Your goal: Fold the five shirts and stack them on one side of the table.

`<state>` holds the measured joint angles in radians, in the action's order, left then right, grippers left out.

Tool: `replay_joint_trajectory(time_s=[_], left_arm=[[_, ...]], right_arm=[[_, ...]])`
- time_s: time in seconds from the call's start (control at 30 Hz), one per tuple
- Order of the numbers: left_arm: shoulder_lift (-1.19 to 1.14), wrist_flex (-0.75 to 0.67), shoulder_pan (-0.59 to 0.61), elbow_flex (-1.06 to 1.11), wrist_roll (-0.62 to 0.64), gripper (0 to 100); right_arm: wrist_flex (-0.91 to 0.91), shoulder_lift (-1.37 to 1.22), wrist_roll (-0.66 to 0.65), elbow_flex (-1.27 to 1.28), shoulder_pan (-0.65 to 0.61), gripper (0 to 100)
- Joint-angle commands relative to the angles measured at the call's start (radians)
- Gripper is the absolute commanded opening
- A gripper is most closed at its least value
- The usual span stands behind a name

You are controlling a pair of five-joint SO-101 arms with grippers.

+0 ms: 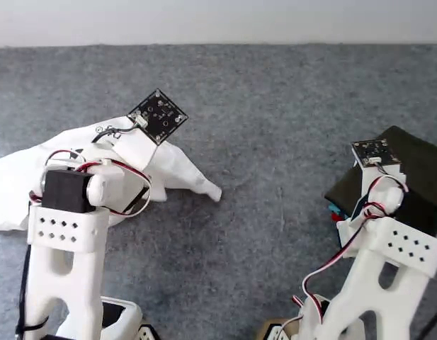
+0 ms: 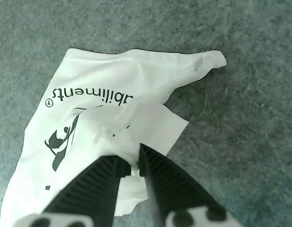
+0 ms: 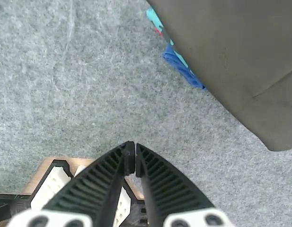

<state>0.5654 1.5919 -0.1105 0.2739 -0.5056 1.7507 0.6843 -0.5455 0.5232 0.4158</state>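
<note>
The left gripper [image 2: 132, 164] pinches the white shirt [image 2: 108, 78] in its fingers. The right gripper [image 3: 131, 152], fingers together and empty, hangs near the dark shirt [image 3: 235, 56].

white arms [image 1: 66, 276], black ribbed claw [image 2: 135, 160], red wires [image 1: 343, 246]

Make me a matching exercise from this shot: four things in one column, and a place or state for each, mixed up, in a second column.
Column one:
1. white shirt
2. dark shirt
3. left gripper
4. right gripper

Column two:
a. shut on nothing, over the bare grey table cover
b. shut on white fabric
c. crumpled and unfolded, on the left arm's side
d. lying on top of blue cloth, on the right arm's side

Pairs: 1-c, 2-d, 3-b, 4-a.
</note>
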Motion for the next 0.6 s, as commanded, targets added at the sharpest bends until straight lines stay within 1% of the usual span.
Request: replay_joint_trajectory(time_s=[0.0, 0.1, 0.17, 0.27, 0.4, 0.57], left_arm=[[0.025, -0.126, -0.023, 0.11, -0.011, 2], [0.025, -0.253, -0.023, 0.254, -0.011, 2], [0.005, -0.328, -0.015, 0.32, -0.009, 5], [-0.081, -0.39, 0.0, 0.334, -0.005, 7], [-0.253, -0.443, 0.072, 0.225, 0.046, 7], [-0.542, -0.42, 0.152, -0.059, 0.052, 8]], right_arm=[[-0.001, 0.018, 0.005, -0.003, -0.007, 1.2], [0.001, 0.018, 0.006, -0.003, -0.007, 1.2], [0.001, 0.018, 0.006, -0.003, -0.007, 1.2], [0.001, 0.018, 0.006, -0.003, -0.007, 1.2], [0.001, 0.018, 0.006, -0.003, -0.007, 1.2], [0.001, 0.018, 0.009, -0.002, -0.007, 1.2]])
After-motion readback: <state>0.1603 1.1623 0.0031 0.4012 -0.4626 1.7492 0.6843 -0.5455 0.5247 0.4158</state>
